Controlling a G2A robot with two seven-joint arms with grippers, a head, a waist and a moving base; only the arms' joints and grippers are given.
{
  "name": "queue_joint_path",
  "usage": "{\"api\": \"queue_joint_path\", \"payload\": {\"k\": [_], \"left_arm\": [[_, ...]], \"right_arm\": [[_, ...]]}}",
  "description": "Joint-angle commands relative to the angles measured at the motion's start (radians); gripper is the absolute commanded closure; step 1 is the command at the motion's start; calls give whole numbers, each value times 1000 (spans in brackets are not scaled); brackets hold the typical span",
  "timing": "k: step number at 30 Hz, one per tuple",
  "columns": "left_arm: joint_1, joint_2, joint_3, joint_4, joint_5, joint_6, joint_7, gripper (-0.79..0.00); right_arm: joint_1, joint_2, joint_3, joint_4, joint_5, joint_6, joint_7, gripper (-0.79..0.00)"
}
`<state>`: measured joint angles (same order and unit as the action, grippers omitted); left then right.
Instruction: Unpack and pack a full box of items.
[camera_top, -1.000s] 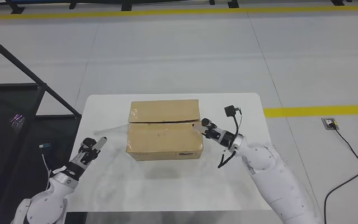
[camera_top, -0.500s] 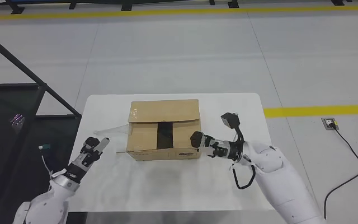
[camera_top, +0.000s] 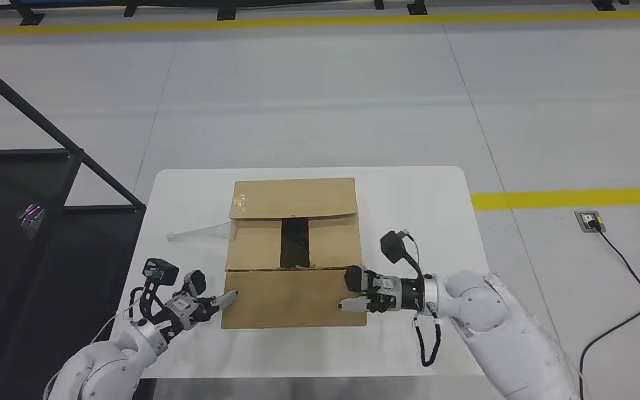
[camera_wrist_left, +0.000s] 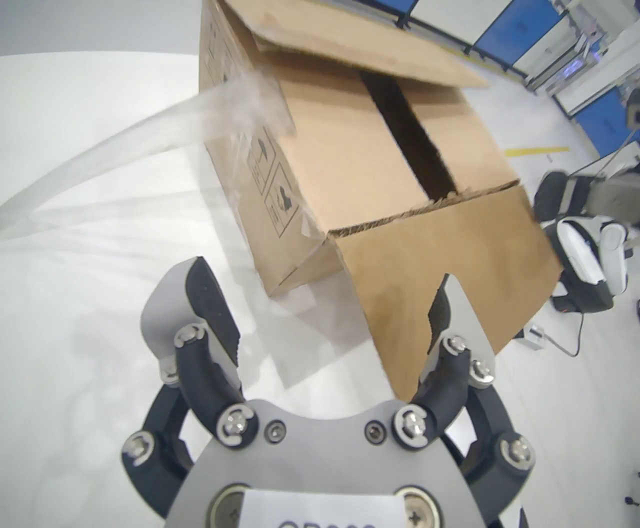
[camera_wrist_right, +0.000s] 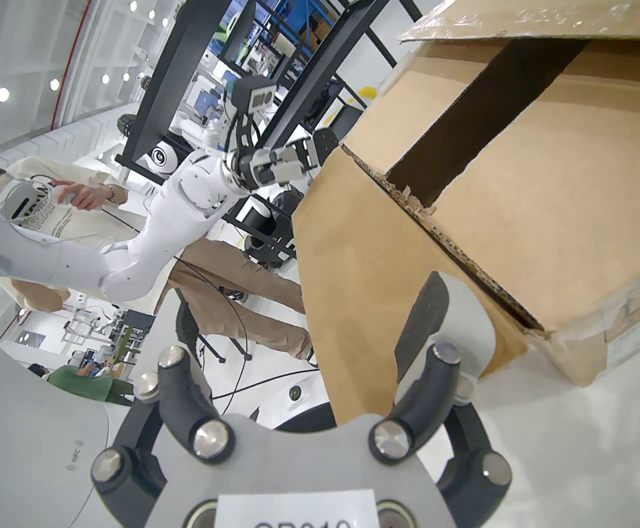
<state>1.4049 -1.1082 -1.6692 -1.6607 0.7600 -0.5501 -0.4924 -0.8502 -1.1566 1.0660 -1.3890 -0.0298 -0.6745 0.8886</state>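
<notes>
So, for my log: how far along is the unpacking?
Done: tape peeled off, near flap folded out. In hand: left gripper and right gripper, both open, at that flap's ends. To do: inner flaps closed, nothing out of the box, repacking untouched.

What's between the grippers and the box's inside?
Two inner flaps lie folded over the opening of the box, leaving only a narrow dark slot between them; contents are hidden. The near flap is folded out toward the robot, its ends by the open fingers of the left gripper and right gripper.
</notes>
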Motion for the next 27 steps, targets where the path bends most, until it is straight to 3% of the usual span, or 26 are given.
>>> {"api": "queue_joint_path", "payload": {"k": [1,6,20,27], "left_arm": [[-17,0,21,23,62,17,24,-785],[-49,-1,50,54,77,28,48,-785],[-49,-1,50,54,77,28,48,-785],[-24,-1,71,17,141,63,98,-785]], "right_arm": [[11,-5,-2,-18,42,83,-42,-785],[30,-22,20,-15,353,329,-120,-785],[30,-29,10,-11,383,349,-159,-785],[217,-97,-127,267,518,472,-168,-785]]}}
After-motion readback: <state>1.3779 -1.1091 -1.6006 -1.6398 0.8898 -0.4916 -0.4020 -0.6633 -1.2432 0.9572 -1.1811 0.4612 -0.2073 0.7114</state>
